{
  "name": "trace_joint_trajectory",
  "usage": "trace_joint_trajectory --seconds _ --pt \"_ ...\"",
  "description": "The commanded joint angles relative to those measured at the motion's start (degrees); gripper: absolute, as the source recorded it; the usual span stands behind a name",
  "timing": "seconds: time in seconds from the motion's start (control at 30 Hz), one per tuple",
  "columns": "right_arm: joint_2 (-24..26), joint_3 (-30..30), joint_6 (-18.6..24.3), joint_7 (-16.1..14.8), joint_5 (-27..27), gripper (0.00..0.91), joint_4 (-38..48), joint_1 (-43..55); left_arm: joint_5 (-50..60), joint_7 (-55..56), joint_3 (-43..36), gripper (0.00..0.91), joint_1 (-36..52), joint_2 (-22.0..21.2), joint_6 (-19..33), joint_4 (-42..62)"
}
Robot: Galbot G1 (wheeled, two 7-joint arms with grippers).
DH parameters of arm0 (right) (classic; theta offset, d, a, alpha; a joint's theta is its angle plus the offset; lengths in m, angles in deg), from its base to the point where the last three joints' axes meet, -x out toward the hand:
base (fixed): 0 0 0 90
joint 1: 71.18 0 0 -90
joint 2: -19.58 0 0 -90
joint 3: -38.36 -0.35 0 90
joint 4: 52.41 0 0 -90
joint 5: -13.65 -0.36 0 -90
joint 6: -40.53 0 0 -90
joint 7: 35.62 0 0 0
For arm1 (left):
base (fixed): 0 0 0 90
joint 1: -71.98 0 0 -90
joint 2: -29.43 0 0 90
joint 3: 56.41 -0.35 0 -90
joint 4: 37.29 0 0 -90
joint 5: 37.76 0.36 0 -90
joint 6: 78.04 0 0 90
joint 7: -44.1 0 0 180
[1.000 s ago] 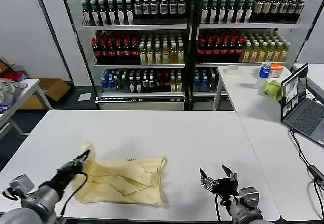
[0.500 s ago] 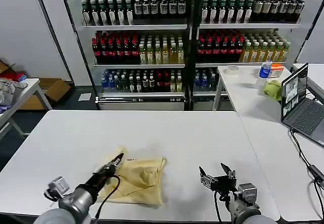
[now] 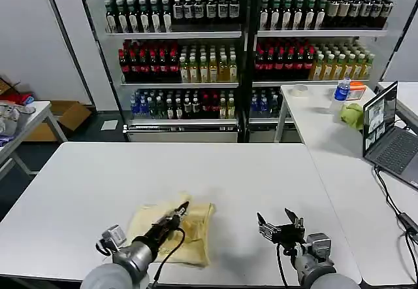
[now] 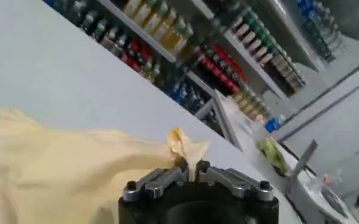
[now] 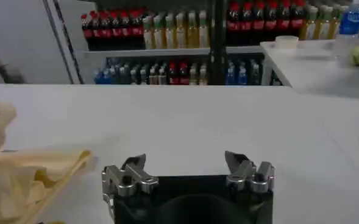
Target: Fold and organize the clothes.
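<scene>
The clothes, one pale cream-yellow T-shirt (image 3: 199,233), lie bunched on the white table (image 3: 261,171) near its front edge. My left gripper (image 3: 185,205) is over the shirt's middle, shut on a pinch of its fabric that it holds lifted above the layer below. In the left wrist view the gripper (image 4: 188,167) clamps a small peak of the cloth (image 4: 57,176), which spreads away behind it. My right gripper (image 3: 281,225) rests open just off the shirt's right edge, holding nothing. In the right wrist view the gripper (image 5: 185,165) stands wide open, with the shirt (image 5: 27,176) off to one side.
A second white table (image 3: 339,171) adjoins on the right, carrying a laptop (image 3: 390,135), a green cloth (image 3: 353,116) and a blue-capped bottle (image 3: 341,91). Shelves of drink bottles (image 3: 241,47) stand behind. Another table's corner (image 3: 19,122) sits at far left.
My left gripper has travelled right across the table with the shirt's edge in it, folding the left part over the rest. The right gripper has stayed in place.
</scene>
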Motion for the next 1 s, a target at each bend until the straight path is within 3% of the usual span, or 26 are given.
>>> trace_joint_trajectory --seconds 0.03,0.2,0.43,0.6,0.7,1.0 --pt "0.02 -0.04 -0.01 0.01 -0.04 0.907 0.09 0.28 1.15 -2.36 -3.78 0.907 1.41 -0.83 0.25 0.71" --pt "-0.06 0.1 -0.01 0.04 -0.04 0.907 0.09 0.45 -0.19 -3.4 -2.69 0.907 -0.03 -0.76 2.21 -2.39" --pt "-0.14 0.26 0.13 -0.12 0.0 0.907 0.38 0.55 -2.88 -3.37 6.19 0.907 -4.8 1.27 1.94 -6.18" --pt "-0.87 0.42 0.19 -0.14 0.15 0.907 0.4 0.71 5.89 -3.44 15.08 0.907 -7.81 6.85 1.45 -2.07" --pt "-1.22 0.5 0.19 -0.18 0.27 0.907 0.48 0.68 5.59 -4.36 19.98 0.907 -9.78 9.24 1.06 0.53" --pt "-1.33 -0.13 0.25 -0.31 0.48 0.907 0.64 -0.17 5.14 -8.51 24.77 0.907 -10.51 12.15 -0.15 10.1"
